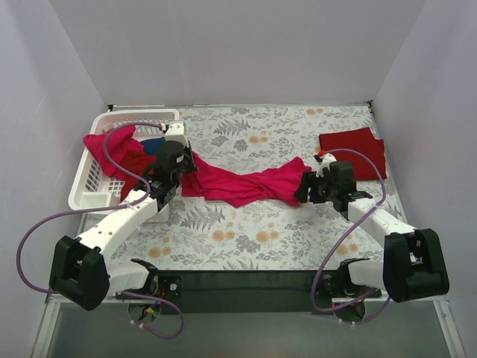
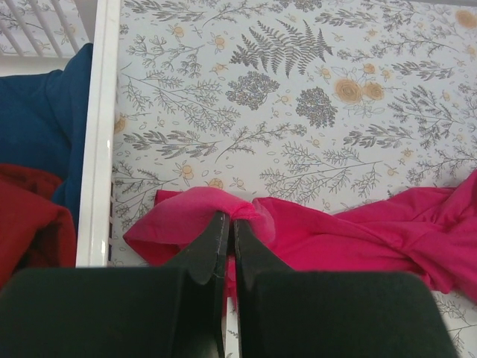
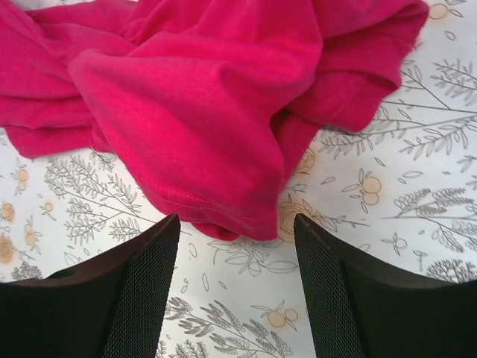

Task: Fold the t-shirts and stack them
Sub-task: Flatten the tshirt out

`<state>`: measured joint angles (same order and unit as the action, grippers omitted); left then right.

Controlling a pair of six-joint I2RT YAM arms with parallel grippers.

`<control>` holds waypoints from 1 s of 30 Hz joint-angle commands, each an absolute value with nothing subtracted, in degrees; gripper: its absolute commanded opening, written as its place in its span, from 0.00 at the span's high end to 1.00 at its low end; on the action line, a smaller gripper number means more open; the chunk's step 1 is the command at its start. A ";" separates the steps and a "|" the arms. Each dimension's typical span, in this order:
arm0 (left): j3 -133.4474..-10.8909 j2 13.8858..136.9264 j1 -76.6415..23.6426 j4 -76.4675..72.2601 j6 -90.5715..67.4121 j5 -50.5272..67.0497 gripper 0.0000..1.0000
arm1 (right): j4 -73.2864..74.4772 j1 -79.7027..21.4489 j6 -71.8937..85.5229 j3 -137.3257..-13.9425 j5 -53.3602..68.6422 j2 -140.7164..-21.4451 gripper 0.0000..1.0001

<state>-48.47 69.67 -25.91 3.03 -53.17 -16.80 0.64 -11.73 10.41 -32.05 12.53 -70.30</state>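
A bright pink-red t-shirt lies twisted and stretched across the middle of the table. My left gripper is shut on a pinched fold of it at its left end, beside the basket. My right gripper stands open at the shirt's right end, the cloth's edge between its fingertips. A dark red t-shirt lies folded flat at the back right. In the white basket lie a blue shirt, a maroon one and more pink cloth.
The white basket rim runs just left of my left gripper. The floral tablecloth covers the table, with white walls on three sides. Purple cables loop from both arms.
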 commanded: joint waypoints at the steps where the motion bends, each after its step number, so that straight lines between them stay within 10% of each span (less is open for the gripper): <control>1: -48.96 68.82 -25.49 2.55 -53.09 -16.87 1.00 | -8.43 -10.02 12.30 -31.20 21.97 -73.20 0.43; 13: -48.69 68.03 -25.49 2.81 -52.82 -17.93 1.00 | -12.48 -9.14 13.01 -30.59 21.80 -77.44 0.58; 18: -48.78 68.11 -25.49 2.90 -52.82 -17.93 1.00 | -11.61 -8.88 12.75 -29.71 20.48 -73.23 0.97; 30: -49.22 67.59 -25.49 3.16 -52.38 -20.12 1.00 | -2.82 -6.07 9.85 -36.46 19.77 -62.68 0.99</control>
<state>-48.47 69.73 -25.91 3.01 -53.08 -17.78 -4.93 -6.87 11.57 -31.18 19.49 -66.48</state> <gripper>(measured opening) 0.024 0.018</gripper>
